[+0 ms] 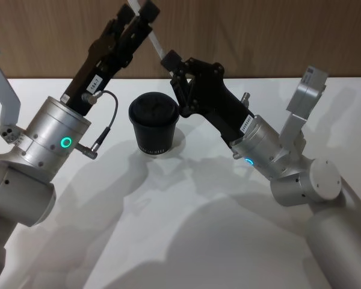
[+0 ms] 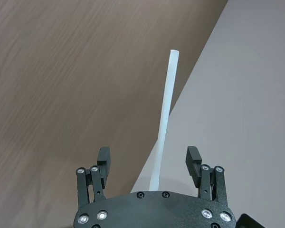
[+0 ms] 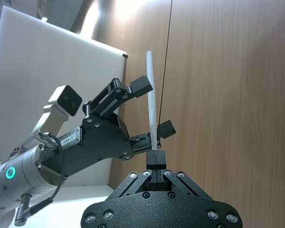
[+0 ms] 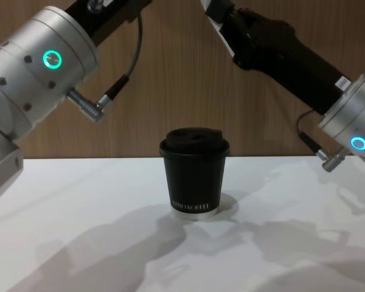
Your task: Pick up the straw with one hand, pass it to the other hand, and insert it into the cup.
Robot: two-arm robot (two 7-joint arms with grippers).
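Straw (image 3: 152, 109) is aloft, well above the cup (image 1: 154, 123), one end clenched in the right end effector (image 3: 155, 159) — the left end effector (image 2: 148, 156) is spread around it, not gripping. It looks light, thin and crushable (likely slippery) — pinch gently, mid-length.

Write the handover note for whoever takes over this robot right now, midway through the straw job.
Right gripper: shut on one end of the straw, raised above the table.
Left gripper: open, fingers either side of the straw, not gripping.
Cup: upright on the table, lid on, below the grippers.
Done: straw picked up.
Left to do: left gripper closes, right releases, straw goes into the cup.
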